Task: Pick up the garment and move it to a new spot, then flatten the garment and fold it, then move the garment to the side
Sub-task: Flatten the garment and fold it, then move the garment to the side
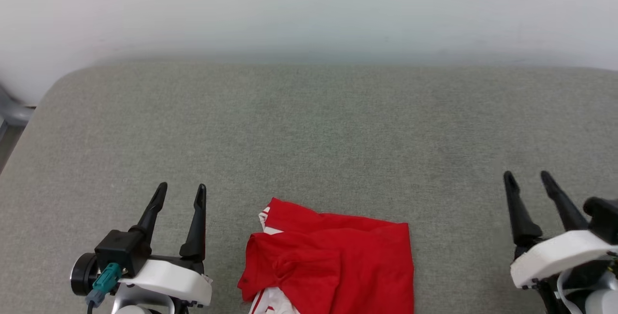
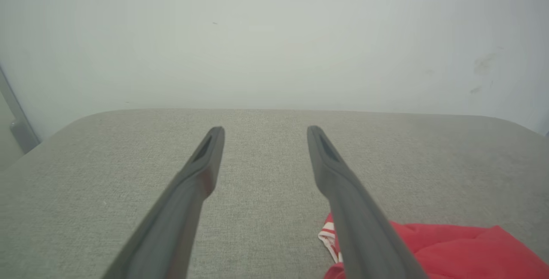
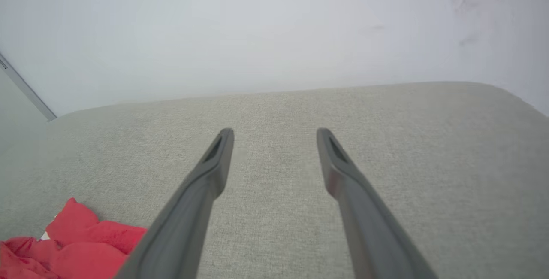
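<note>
The garment (image 1: 333, 265), a red shirt with bits of white showing at its left edge, lies loosely bunched on the grey fabric surface (image 1: 309, 135), at the near edge and between the two arms. The left gripper (image 1: 182, 187) sits just beside the garment's left edge without touching it, its fingers spread with nothing between them. The right gripper (image 1: 526, 175) is well apart from the garment's right edge, fingers likewise spread and empty. Both point toward the pale wall (image 1: 309, 9). In the left wrist view, the striped trim (image 2: 328, 234) peeks out beside one finger.
</note>
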Controlling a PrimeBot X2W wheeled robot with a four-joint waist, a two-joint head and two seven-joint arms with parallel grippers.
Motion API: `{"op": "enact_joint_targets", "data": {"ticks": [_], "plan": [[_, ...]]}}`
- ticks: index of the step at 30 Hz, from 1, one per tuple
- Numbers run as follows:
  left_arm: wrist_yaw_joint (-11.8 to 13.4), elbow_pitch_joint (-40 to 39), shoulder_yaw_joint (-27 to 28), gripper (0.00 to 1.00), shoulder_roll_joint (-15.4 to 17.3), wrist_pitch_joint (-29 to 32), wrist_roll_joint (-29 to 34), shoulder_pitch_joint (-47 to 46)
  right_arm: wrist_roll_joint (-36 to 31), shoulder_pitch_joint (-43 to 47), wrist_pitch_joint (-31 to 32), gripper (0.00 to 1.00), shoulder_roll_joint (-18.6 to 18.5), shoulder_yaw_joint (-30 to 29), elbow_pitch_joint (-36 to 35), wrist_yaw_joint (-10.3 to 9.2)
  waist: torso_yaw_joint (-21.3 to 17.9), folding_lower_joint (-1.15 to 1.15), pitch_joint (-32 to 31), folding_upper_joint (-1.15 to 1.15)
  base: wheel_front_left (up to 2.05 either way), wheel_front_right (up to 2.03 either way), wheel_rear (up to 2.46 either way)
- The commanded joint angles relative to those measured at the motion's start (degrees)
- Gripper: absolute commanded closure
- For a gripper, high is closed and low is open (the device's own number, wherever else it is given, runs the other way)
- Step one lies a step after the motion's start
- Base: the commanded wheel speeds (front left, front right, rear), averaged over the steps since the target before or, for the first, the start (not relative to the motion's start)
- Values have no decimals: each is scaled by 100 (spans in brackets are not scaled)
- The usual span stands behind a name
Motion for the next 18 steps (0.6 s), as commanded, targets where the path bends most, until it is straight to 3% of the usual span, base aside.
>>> {"op": "enact_joint_targets", "data": {"ticks": [1,10,18], "plan": [[34,-4,11,0,7,-11,47,51,-112,92,-44,0,76,-32,-106,-2,-44,0,-53,0,0,0,0],[48,33,116,0,-48,-12,147,161,-887,675,-331,0,320,1,-908,-3,-135,0,-200,0,0,0,0],[12,96,248,0,-122,-12,265,259,-1037,1207,-307,0,396,191,-1418,-3,-172,0,-280,0,0,0,0]]}}
